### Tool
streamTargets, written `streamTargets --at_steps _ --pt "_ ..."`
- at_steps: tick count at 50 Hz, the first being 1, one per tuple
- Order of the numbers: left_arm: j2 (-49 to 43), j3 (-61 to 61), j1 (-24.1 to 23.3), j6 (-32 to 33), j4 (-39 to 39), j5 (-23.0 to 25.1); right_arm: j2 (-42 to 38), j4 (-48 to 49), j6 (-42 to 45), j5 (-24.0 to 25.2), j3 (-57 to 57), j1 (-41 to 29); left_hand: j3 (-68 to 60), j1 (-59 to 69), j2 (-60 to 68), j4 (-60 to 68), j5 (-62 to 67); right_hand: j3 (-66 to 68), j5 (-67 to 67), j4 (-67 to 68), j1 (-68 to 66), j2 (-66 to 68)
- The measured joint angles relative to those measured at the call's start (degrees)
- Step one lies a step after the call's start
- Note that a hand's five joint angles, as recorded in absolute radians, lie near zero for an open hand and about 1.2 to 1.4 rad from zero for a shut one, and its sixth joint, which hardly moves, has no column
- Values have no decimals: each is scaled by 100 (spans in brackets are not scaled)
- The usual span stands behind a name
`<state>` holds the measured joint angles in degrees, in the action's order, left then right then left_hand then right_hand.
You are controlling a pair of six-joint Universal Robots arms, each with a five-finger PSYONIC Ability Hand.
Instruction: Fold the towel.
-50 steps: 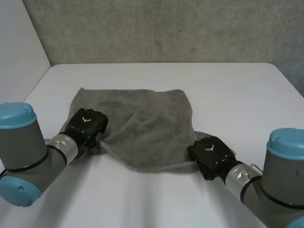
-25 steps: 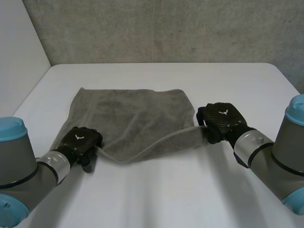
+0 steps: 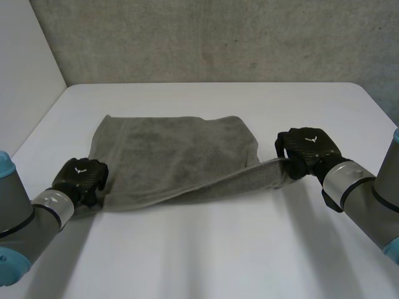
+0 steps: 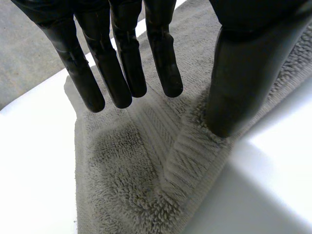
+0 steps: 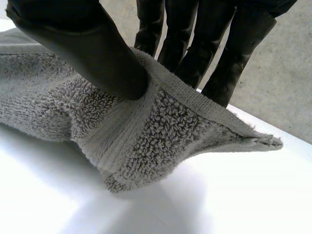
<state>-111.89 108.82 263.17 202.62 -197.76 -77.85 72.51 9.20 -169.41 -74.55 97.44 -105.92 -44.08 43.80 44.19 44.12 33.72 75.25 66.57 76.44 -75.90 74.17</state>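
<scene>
A grey towel (image 3: 174,156) lies spread on the white table (image 3: 212,249), its near edge pulled into a long low fold. My left hand (image 3: 81,177) is at the towel's near left corner. In the left wrist view its fingers (image 4: 122,63) hang straight just above the towel (image 4: 126,195), with the thumb tip down on the folded edge. My right hand (image 3: 308,149) holds the near right corner, raised a little off the table. In the right wrist view its thumb (image 5: 87,44) presses the towel (image 5: 146,131) against the fingers behind it.
A grey wall (image 3: 218,37) runs behind the table's far edge, and a pale wall stands at the left. Bare table lies in front of the towel and to its right.
My right hand carried its corner out to the right and away from me, drawing the near edge straight. My left hand slid left to the near left corner.
</scene>
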Motion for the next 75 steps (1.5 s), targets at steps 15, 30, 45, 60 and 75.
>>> streamTargets --at_steps 15,30,45,60,75 --pt "232 124 -62 -55 50 61 -9 -25 -21 11 35 -54 362 -430 -424 -390 -440 1 0 0 -1 0" --pt "636 437 88 -66 72 292 -27 -24 17 4 43 -55 1323 -1432 -1404 -1353 -1508 0 0 21 -2 0" --pt "724 936 380 -1 23 559 -45 -24 31 18 76 -52 1323 -1455 -1403 -1359 -1538 1 0 21 -3 0" --pt "292 632 689 113 -28 671 -61 -24 31 19 96 -53 1323 -1454 -1403 -1359 -1534 0 0 21 -3 0" --pt "12 497 675 131 -26 680 -84 -22 30 27 87 -51 -2250 2263 2280 2305 2197 0 0 21 -3 0"
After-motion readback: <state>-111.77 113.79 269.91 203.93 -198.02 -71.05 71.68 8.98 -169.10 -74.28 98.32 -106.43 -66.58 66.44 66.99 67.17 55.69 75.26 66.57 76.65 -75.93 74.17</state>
